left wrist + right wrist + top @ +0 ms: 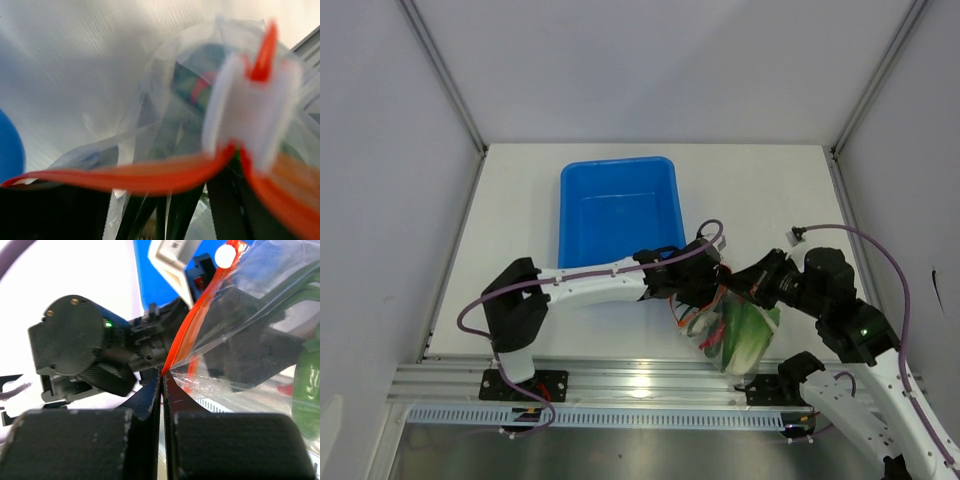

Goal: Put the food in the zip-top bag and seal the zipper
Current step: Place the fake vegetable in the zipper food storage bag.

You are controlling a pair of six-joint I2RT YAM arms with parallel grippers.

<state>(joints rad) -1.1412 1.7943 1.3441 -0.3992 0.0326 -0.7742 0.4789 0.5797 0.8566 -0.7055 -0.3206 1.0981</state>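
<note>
Walls: you have white panels closing in the left, back and right sides.
Tabletop: white; its surface shows on both sides of the bin. A metal rail runs along the near edge.
Blue bin: sits centre-back, apart from the walls.
Left arm: reaches rightward past the bin's near edge to the bag.
Right arm: folds leftward to the same spot.
Zip-top bag: clear and crinkled. It is just in front and to the right of the bin's near right corner, close to the rail and between your two tools.
Cabbage: pale green-white, inside the bag.
Left tool: at the bag's mouth. Its wrist view is blurred, but it is released.
Right tool: clenched, fingers pressed together, pinching the zipper at their tips.
Zipper: orange-red strip rising from the right tool's tips.
Dark green pod: glossy, behind the plastic.
Slider: white clip riding on the zipper, blurred.
Sticker: on the left arm's base plate, too small to read.
</note>
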